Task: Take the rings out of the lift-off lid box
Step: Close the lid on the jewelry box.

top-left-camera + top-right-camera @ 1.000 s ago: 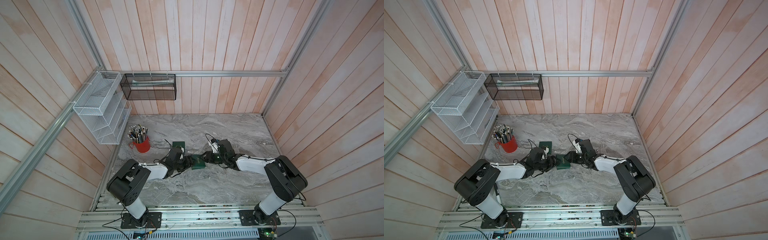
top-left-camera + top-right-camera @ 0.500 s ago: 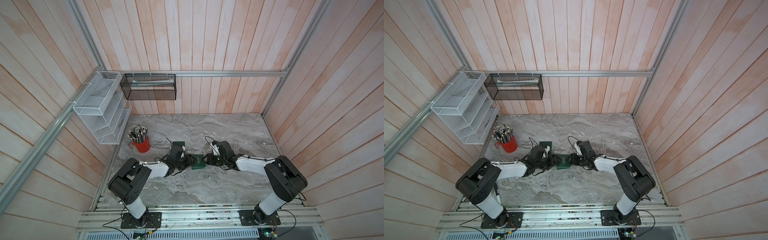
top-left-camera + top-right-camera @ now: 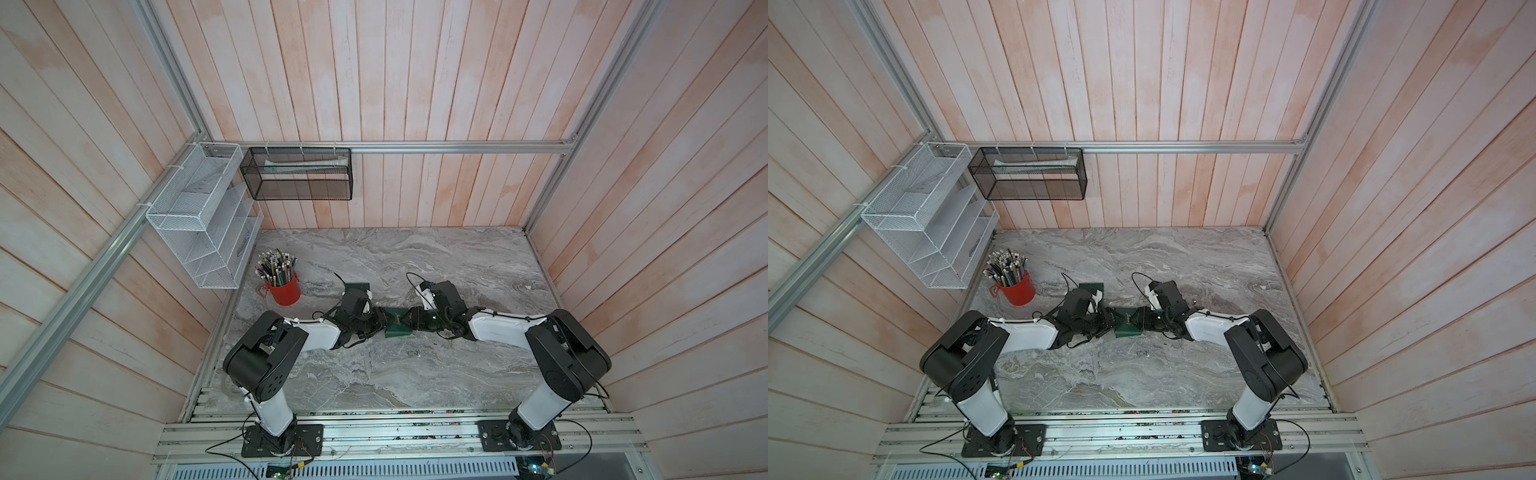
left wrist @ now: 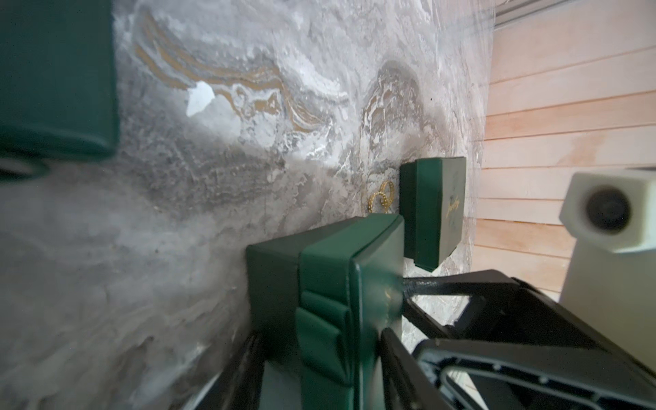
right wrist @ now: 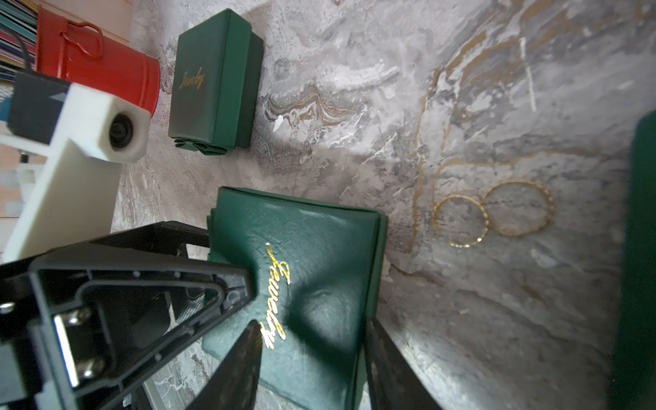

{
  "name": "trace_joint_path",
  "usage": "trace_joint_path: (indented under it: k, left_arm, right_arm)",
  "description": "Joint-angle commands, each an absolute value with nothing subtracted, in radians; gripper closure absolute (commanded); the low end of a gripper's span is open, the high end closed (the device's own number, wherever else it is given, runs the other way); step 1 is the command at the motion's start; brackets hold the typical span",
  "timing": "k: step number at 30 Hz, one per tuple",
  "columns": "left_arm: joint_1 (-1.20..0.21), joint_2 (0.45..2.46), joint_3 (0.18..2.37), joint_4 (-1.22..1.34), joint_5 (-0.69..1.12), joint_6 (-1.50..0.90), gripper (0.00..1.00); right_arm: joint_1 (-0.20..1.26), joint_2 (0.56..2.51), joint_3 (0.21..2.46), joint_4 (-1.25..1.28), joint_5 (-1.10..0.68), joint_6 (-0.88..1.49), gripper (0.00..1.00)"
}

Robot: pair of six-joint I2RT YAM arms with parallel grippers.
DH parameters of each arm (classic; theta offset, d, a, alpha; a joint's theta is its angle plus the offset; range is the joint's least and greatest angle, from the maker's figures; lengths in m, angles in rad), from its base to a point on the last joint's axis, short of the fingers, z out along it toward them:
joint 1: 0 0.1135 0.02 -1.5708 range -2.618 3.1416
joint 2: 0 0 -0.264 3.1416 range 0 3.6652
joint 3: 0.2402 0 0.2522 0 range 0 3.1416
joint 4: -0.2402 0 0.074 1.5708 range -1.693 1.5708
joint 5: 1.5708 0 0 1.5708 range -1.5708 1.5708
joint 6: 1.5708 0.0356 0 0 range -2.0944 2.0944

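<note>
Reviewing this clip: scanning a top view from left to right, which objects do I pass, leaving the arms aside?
White wire rack → red pencil cup → farther green box → nearer green box. The black mesh basket overlaps several of these, so it is left out.

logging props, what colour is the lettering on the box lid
Gold lettering, clearest in the right wrist view.

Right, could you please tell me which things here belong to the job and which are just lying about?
Job: gripped green box; two loose rings; likely also back green box, third green box.
Lying about: red pencil cup; white scrap; white wire rack; black mesh basket.
</note>
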State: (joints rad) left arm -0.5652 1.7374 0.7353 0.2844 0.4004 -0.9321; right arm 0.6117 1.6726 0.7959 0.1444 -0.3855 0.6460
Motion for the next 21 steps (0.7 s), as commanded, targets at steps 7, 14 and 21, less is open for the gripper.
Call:
trace_joint_path:
  k: [7,14,21]
  left_arm:
    - [-0.572,1.816,0.765,0.278,0.442,-0.927,0.52]
    - [-0.572,1.850,0.780,0.286,0.469,-0.930,0.55]
    - [-0.578,1.886,0.798,0.292,0.489,-0.931,0.62]
  right_arm:
    - [0.632,1.695,0.839,0.109,-0.402,0.617,0.53]
    - [0.632,1.715,0.855,0.099,-0.414,0.620,0.53]
    - [0.632,1.727,0.872,0.083,-0.414,0.615,0.53]
